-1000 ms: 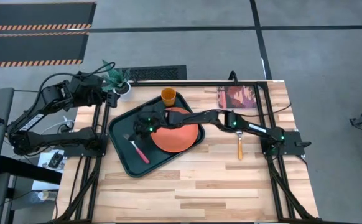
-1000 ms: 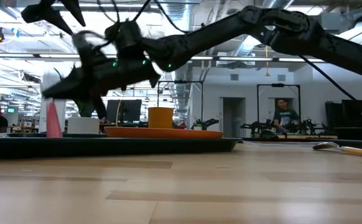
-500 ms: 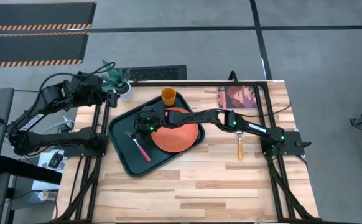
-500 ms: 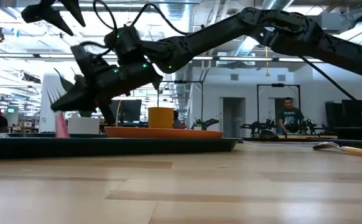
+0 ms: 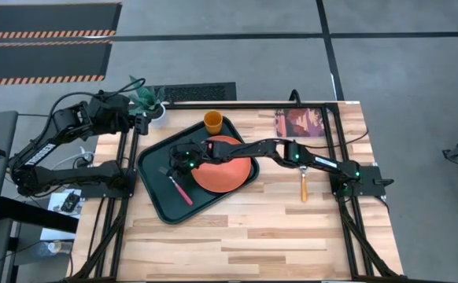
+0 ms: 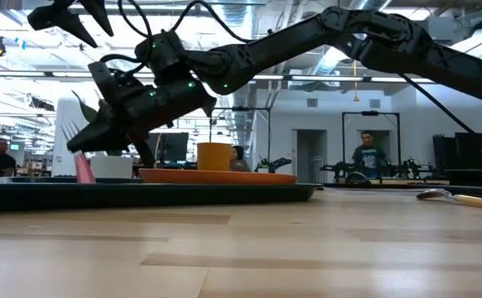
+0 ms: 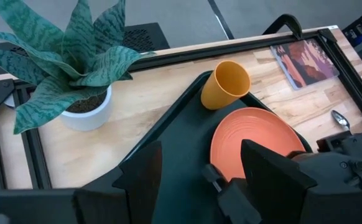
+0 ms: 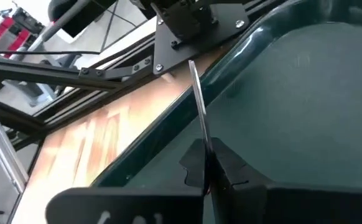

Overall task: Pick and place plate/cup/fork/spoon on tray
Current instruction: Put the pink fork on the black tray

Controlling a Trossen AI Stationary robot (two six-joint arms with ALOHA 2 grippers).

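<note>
Reaching across the tray, the right gripper is clenching the fork near its pronged end. Its long axis is running from eleven to five o'clock, prongs at eleven, red handle trailing down onto the tray floor, just nine o'clock of the plate. The left gripper, parked by the plant, is farther off and sitting released.

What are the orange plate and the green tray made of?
The plate looks like matte plastic: flat, even orange with no shine, though glazed ceramic can't be ruled out. The tray looks like smooth, glossy moulded plastic, with soft reflections on its rounded rim.
</note>
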